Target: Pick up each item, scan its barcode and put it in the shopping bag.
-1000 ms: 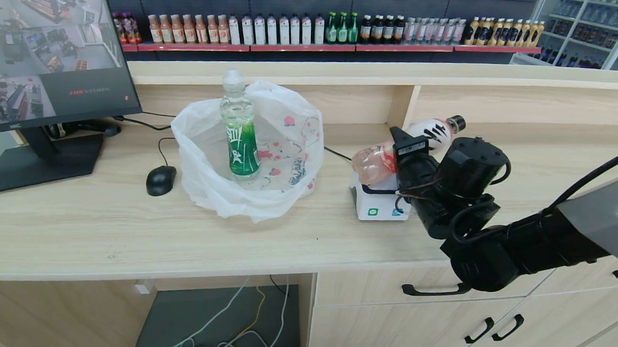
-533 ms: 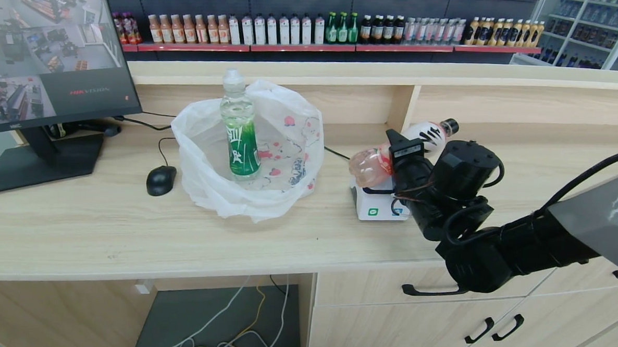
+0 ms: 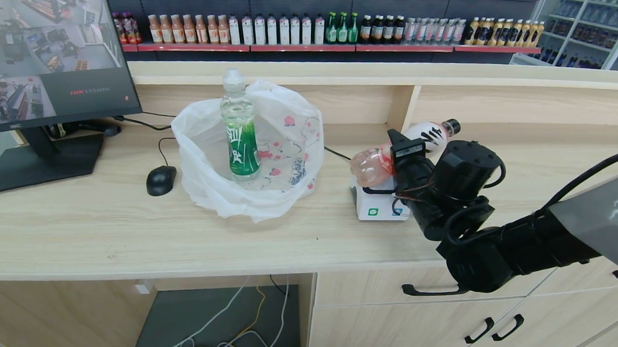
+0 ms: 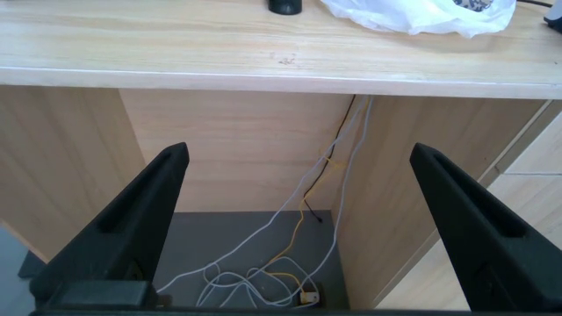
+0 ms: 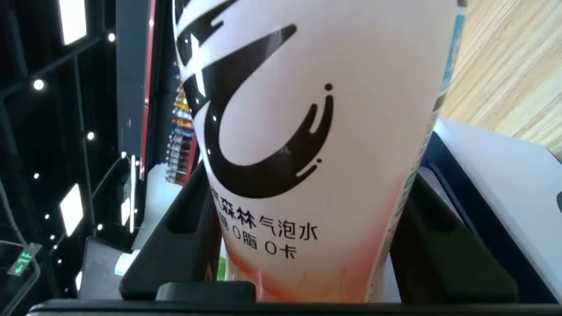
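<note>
My right gripper is shut on a pink drink bottle with a white label and black cap. It holds the bottle on its side, just over the white scanner box on the counter. Up close, the bottle's white label sits between the dark fingers. A white plastic shopping bag stands open left of the scanner, with a green-labelled clear bottle upright inside it. My left gripper hangs open in front of the counter edge, with nothing between its fingers.
A monitor on a black stand and a black mouse sit at the counter's left. A raised wooden ledge runs behind the bag and scanner. Cables hang under the counter. Drawers with black handles are below right.
The right gripper with the pink bottle shifted slightly toward the scanner a second ago, then nudged back a little. The bag and green bottle have not moved.
</note>
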### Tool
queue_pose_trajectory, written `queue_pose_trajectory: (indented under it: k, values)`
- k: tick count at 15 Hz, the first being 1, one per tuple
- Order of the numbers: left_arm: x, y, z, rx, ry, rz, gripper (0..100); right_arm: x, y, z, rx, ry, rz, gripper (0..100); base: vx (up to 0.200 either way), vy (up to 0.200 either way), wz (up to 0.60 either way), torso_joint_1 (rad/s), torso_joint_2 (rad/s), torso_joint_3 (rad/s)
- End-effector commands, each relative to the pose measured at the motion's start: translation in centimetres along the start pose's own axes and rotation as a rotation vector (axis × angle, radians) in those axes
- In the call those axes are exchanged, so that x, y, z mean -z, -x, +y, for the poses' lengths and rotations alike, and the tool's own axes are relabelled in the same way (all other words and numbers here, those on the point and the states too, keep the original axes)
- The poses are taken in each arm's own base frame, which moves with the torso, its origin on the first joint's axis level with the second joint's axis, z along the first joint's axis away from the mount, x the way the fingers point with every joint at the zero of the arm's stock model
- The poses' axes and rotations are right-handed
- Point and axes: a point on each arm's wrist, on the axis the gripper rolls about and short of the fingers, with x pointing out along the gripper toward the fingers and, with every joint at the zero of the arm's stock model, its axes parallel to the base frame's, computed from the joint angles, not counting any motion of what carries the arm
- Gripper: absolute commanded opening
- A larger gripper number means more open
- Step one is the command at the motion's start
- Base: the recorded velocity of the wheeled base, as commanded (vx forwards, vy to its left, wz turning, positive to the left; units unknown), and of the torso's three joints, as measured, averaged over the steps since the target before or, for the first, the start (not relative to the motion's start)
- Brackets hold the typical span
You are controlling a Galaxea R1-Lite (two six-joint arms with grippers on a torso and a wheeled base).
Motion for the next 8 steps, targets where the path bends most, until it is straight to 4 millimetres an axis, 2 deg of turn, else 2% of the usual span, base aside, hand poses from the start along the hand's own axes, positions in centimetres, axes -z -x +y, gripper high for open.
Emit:
queue_pose_trajectory:
  k: [1,6,8]
  values:
    - [0.0,0.0,0.0,0.000,0.000,0.000,100,0.0,0.0,0.0,0.000,0.000,0.000,0,0.000,0.000,0.00,0.000,0.00,0.000]
    - [0.0,0.0,0.0,0.000,0.000,0.000,100,-0.1,0.0,0.3,-0.009,-0.003,-0.004,0,0.000,0.000,0.00,0.000,0.00,0.000]
    - [0.0,0.0,0.0,0.000,0.000,0.000,100,-0.9,0.1,2.0,-0.030,-0.002,-0.012,0,0.000,0.000,0.00,0.000,0.00,0.000]
